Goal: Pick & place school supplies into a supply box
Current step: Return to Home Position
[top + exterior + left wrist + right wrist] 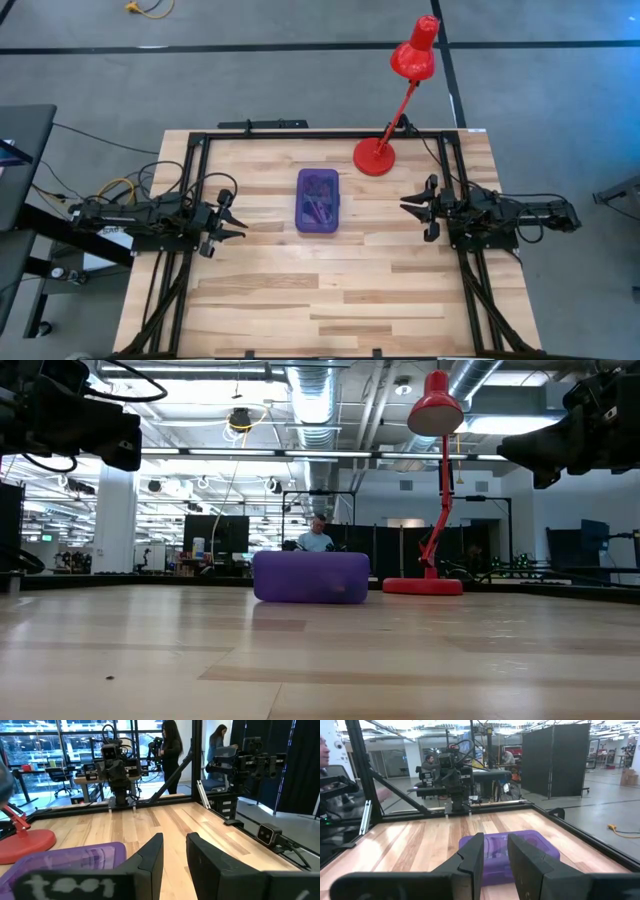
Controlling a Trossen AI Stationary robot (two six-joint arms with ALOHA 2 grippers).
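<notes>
2 empty pincers, the left pincer (236, 216) and the right pincer (410, 207), hover spread at opposite sides of the table (300, 300), with the closed purple box (318, 200) lying between them near the red lamp (375, 157)

The tabletop (300, 290) is pale wood laid in butcher-block strips, smooth, with a soft satin sheen that picks up the ceiling lights in the low view. At its middle the supply box (318, 201) is translucent purple plastic, smooth and faintly frosted. At the tabletop's far edge the desk lamp (375, 157) wears glossy red enamel on base and shade. A matt black metal frame (300, 135) rims the tabletop. Over its two sides, the left pincer (175, 842) and right pincer (495, 840) have matt black fingers that look like plastic. The floor (560, 90) around the tabletop is dull grey, concrete-like.
</notes>
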